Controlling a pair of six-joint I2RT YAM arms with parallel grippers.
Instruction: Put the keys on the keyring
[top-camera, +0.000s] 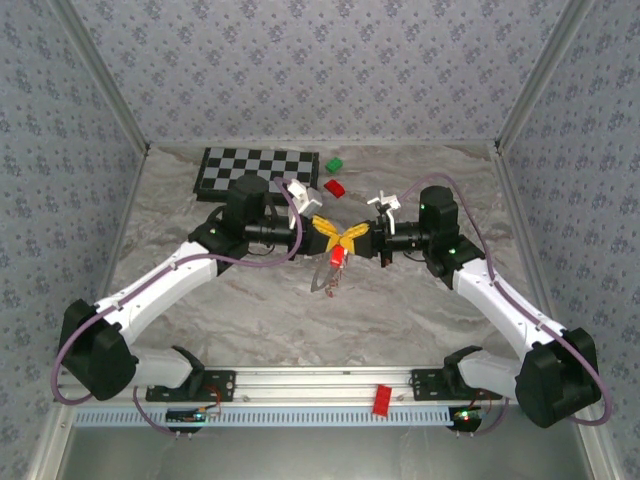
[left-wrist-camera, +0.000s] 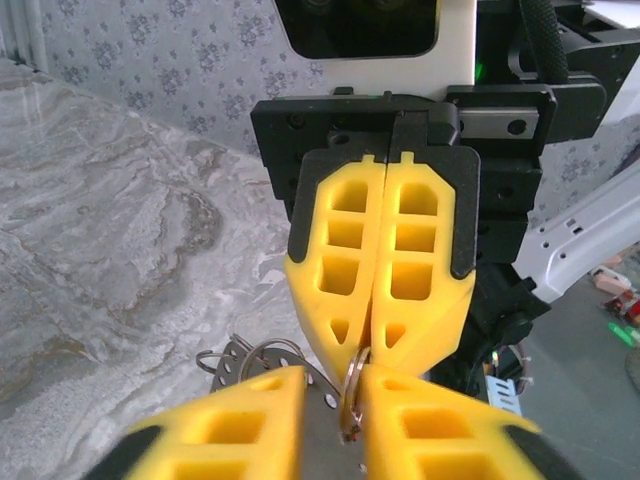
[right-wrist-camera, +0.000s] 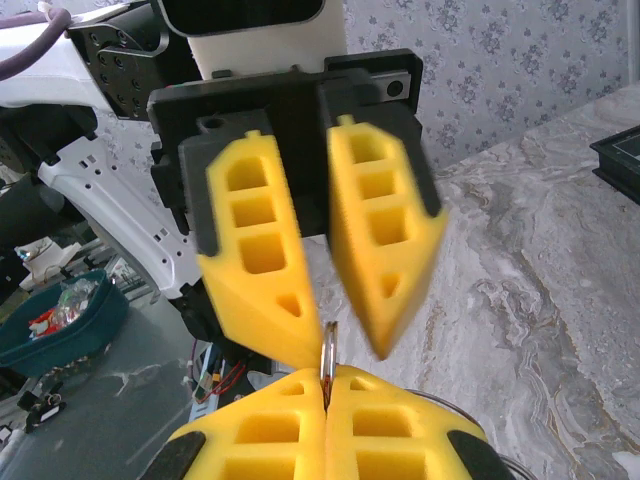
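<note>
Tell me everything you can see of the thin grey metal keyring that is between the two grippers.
The thin grey metal wire keyring is a shiny, roughly round loop, held up off the marbled table. The right gripper has its yellow fingers shut on the wire, which stands edge-on there. The left gripper faces it, fingers apart on either side of the wire. From above, the loop hangs below both grippers, with a small red key head at its top; I cannot tell whether it is threaded on.

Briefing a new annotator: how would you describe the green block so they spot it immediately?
Find the checkerboard at the far side. Just past its right edge lie two small blocks. The green block is the farther one; its neighbour, the red block, lies nearer.
</note>
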